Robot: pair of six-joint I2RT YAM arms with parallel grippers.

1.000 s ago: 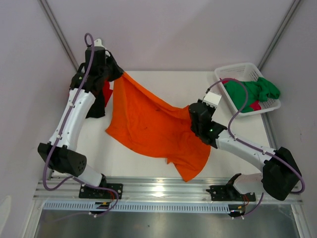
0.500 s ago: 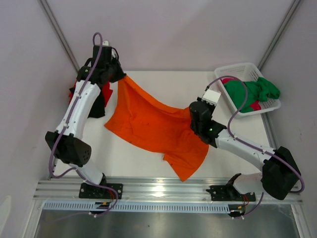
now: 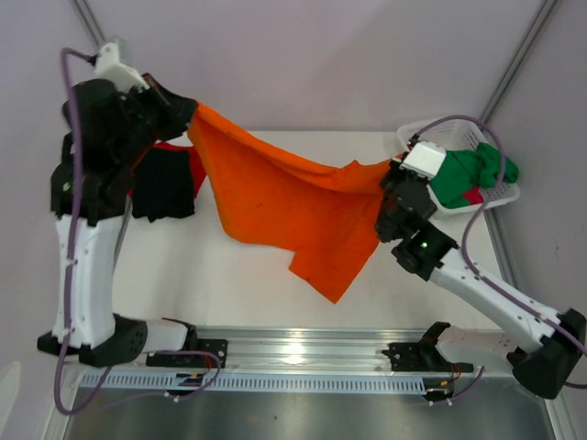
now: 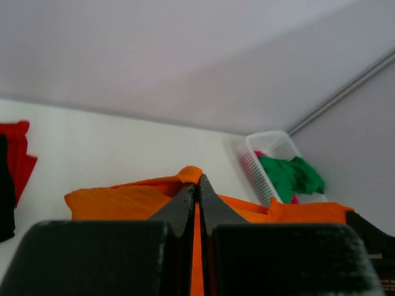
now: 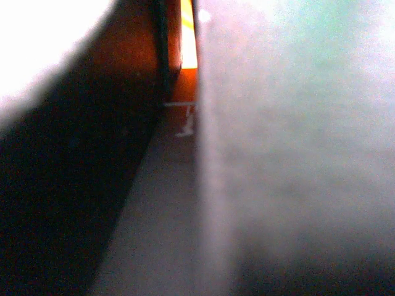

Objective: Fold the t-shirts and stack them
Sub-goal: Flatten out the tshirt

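The orange t-shirt (image 3: 284, 206) is held stretched over the table (image 3: 229, 275) between the left claw (image 3: 190, 115), clamped on one edge, and the right claw (image 3: 390, 171), apparently clamped on the other.

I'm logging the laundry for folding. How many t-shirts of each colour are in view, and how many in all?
orange t-shirt: 1
red t-shirt: 1
black t-shirt: 1
green t-shirt: 1
pink t-shirt: 1
Total: 5
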